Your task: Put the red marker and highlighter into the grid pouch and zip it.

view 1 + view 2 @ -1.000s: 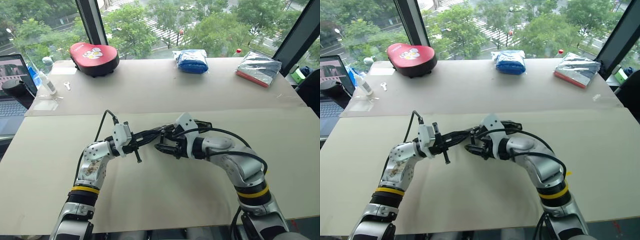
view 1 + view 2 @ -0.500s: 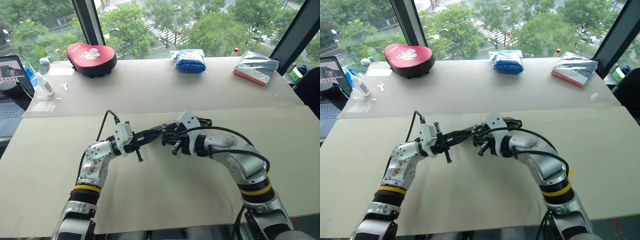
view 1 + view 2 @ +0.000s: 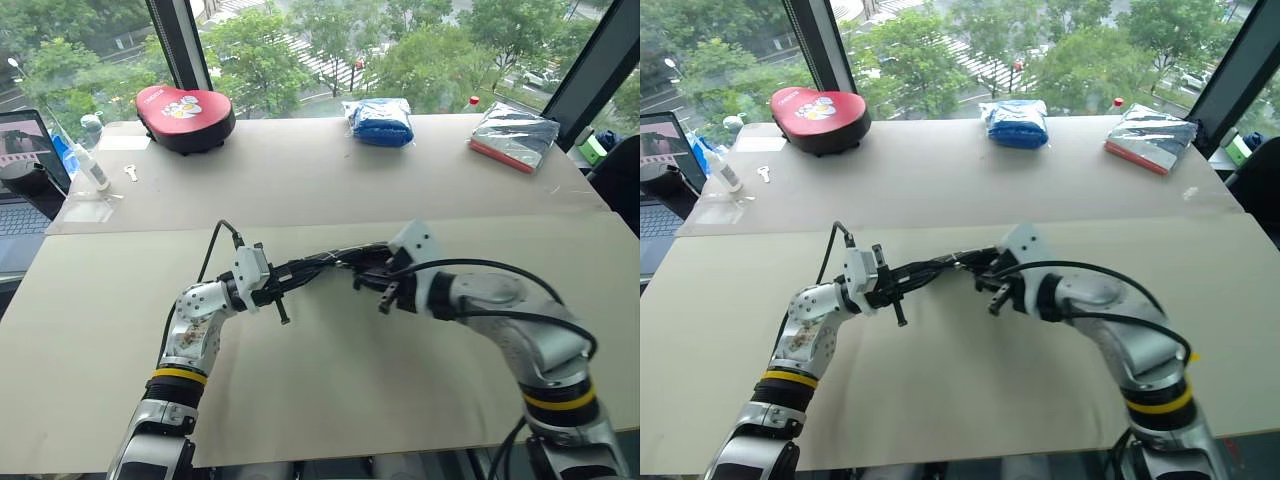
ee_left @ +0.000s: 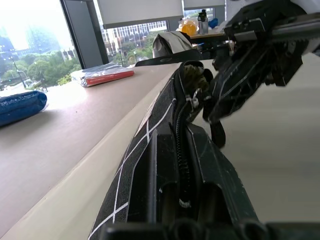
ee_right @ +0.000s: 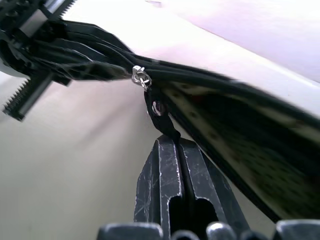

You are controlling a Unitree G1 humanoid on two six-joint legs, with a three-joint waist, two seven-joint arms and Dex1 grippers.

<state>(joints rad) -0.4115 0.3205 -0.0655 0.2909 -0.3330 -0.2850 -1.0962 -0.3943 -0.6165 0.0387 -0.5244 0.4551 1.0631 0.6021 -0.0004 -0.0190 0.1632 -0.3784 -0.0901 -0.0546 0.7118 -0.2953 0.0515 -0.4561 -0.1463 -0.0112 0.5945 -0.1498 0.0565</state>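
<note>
Stretching between the two hands just above the table point(image 3: 330, 400), the grid pouch point(image 4: 150, 145) stands out as a nearly straight black band, and that says most of what matters about handling it: thin soft fabric, light, but stiff enough to keep its shape when held at one end only. The left hand point(image 3: 283, 290), toward nine o'clock, is clamped shut on one end of the pouch. The right hand point(image 5: 172, 145), toward three o'clock, is pinched closed on the zipper pull cord point(image 5: 161, 117), a small, slick tab that could slip from a loose grip. To my eye the cord is the right place to take hold for zipping, pulled in line with the teeth while the far end stays anchored; otherwise the cloth would bunch. The speckled lining point(image 5: 240, 165) shows at the open mouth. Whether the pens are inside, I can't tell.
</note>
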